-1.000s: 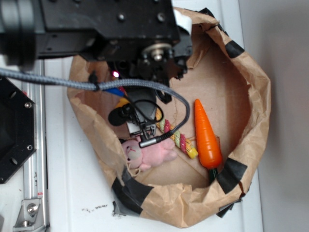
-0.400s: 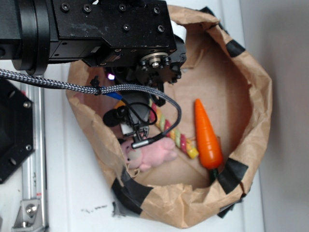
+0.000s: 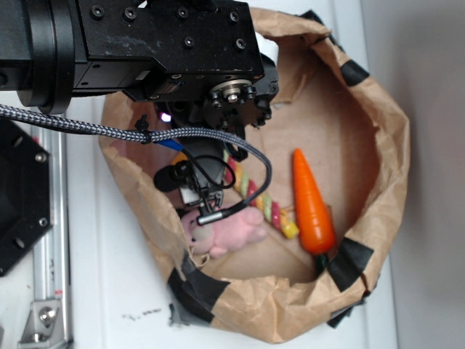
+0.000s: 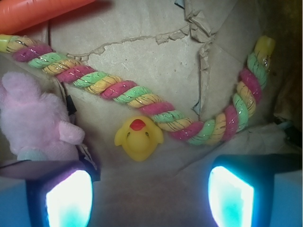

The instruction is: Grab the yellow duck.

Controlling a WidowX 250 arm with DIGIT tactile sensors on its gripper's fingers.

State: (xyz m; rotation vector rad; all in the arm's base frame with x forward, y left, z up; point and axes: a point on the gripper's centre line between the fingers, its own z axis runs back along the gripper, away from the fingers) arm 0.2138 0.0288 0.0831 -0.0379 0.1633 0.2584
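Inside paper bag: hand spread wide, grasping nothing, above yellow duck. Duck touching striped rope toy, beside pink bunny.

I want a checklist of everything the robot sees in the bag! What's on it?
Surface: brown paper bag, rim rolled down and patched with black tape; floor creased and torn in the wrist view.
Job's things: yellow duck sits on the bag floor, just below the rope toy, free and not grabbed.
Clutter: striped rope toy; pink plush bunny left of the duck; orange carrot.
Claw: claw open, fingers either side and short of the duck.
Cables: braided grey cable loops from the arm down over the bag.
Surroundings: white table; black plate at the left edge.
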